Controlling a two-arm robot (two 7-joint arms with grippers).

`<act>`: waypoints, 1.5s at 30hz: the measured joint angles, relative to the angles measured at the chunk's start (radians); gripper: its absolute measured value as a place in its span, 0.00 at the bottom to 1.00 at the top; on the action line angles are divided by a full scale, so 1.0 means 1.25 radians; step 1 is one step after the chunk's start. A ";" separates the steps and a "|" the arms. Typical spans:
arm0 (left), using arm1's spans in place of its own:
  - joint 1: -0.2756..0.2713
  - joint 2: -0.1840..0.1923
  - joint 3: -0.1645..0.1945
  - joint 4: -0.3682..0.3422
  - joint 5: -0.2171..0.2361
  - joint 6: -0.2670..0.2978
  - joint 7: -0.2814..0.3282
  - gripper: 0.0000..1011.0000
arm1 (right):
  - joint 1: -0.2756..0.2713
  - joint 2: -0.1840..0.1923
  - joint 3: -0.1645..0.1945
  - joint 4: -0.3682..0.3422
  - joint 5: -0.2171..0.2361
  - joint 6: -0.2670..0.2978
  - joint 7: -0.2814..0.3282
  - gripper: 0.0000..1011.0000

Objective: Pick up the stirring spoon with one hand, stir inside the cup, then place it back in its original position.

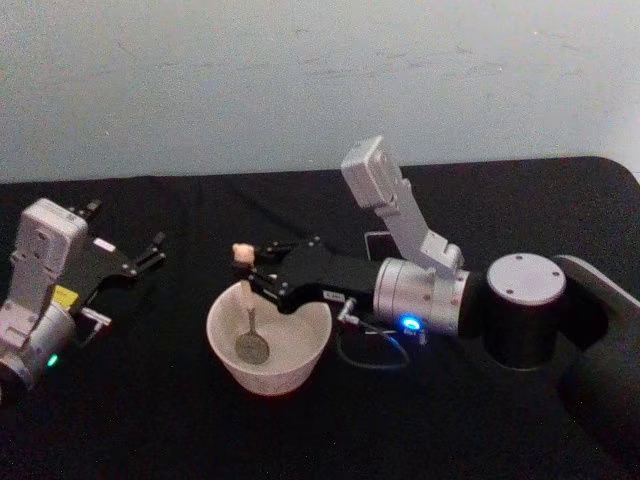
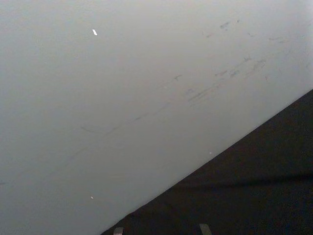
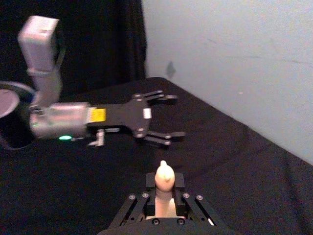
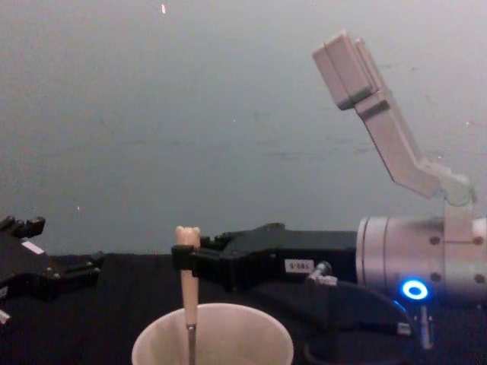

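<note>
Right arm (image 1: 520,310): nearest and largest, it comes in from the lower right across the black table (image 1: 150,420); a blue ring is lit on its silver wrist.
Left gripper (image 1: 122,235): at the table's left, well apart from the cup, fingers spread with nothing between them.
Cup (image 1: 268,380): wide, round, cream-white and thin-rimmed; it stands near the table's middle, under the tip of the right gripper.
Right gripper (image 1: 250,281): lies level over the cup's far rim, fingers pinching the spoon's handle just below the bear head.
Holder (image 1: 377,245): a dark square rim behind the right wrist, mostly hidden by it.
Spoon (image 1: 247,318): beige handle topped by a tiny bear head, thin dark neck, shiny round bowl. It stands upright with the bowl low inside the cup; I cannot tell if it touches the bottom.
Head view: looks down into the cup and shows the bowl.
Chest view: shows the handle from the side, vertical, dropping past the rim.
Right wrist view: the bear head sits between the finger pads, with the left gripper beyond.
Left wrist view: pale wall (image 2: 122,98) and a corner of the table.
</note>
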 joint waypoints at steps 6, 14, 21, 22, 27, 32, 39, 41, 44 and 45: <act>0.000 0.000 0.000 0.000 0.000 0.000 0.000 0.99 | 0.021 -0.027 0.017 0.050 -0.012 0.002 -0.022 0.21; 0.000 0.000 0.000 0.000 0.000 0.000 0.000 0.99 | 0.022 -0.022 0.036 0.057 -0.021 0.001 -0.026 0.21; 0.000 0.000 0.000 0.000 0.000 0.000 0.000 0.99 | 0.002 0.006 0.056 0.022 -0.020 0.001 -0.017 0.21; 0.000 0.000 0.000 0.000 0.000 0.000 0.000 0.99 | -0.004 0.013 0.060 0.012 -0.017 0.001 -0.014 0.21; 0.000 0.000 0.000 0.000 0.000 0.000 0.000 0.99 | -0.025 0.038 0.072 -0.025 -0.003 0.005 -0.005 0.21; 0.000 0.000 0.000 0.000 0.000 0.000 0.000 0.99 | -0.047 0.069 0.077 -0.066 0.015 0.011 0.011 0.21; 0.000 0.000 0.000 0.000 0.000 0.000 0.000 0.99 | -0.069 0.099 0.069 -0.103 0.032 0.015 0.029 0.21; 0.000 0.000 0.000 0.000 0.000 0.000 0.000 0.99 | -0.073 0.104 0.064 -0.113 0.036 0.017 0.033 0.21; 0.000 0.000 0.000 0.000 0.000 0.000 0.000 0.99 | -0.077 0.109 0.055 -0.124 0.041 0.017 0.040 0.21; 0.000 0.000 0.000 0.000 0.000 0.000 0.000 0.99 | -0.077 0.109 0.053 -0.126 0.042 0.017 0.042 0.21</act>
